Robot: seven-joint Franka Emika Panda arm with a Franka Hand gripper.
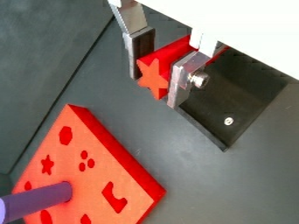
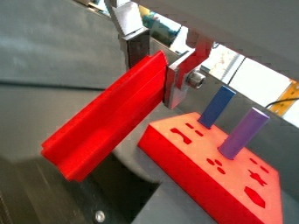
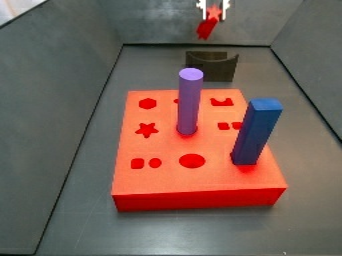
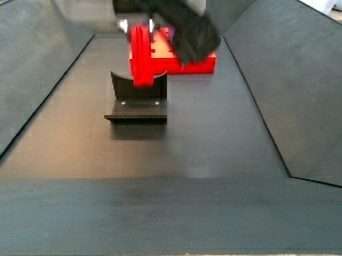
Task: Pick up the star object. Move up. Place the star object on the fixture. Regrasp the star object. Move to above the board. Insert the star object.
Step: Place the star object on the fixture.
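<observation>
My gripper (image 1: 159,80) is shut on the star object (image 1: 151,73), a red peg with a star-shaped end. Its long red side fills a wrist view (image 2: 107,118) between the silver fingers (image 2: 177,80). In both side views the gripper (image 3: 211,12) (image 4: 171,22) hangs high with the star object (image 3: 206,31) (image 4: 139,55) clear above the fixture (image 3: 211,66) (image 4: 136,100), a dark bracket on the floor. The red board (image 3: 201,180) (image 1: 111,171) with shaped holes lies apart from the gripper, nearer the camera in a side view.
A tall purple cylinder (image 3: 190,100) and a tall blue square post (image 3: 255,131) stand upright in the board. Both also show in a wrist view: the cylinder (image 2: 244,132) and the post (image 2: 216,106). Grey sloping walls (image 3: 80,90) enclose the dark floor (image 4: 160,180).
</observation>
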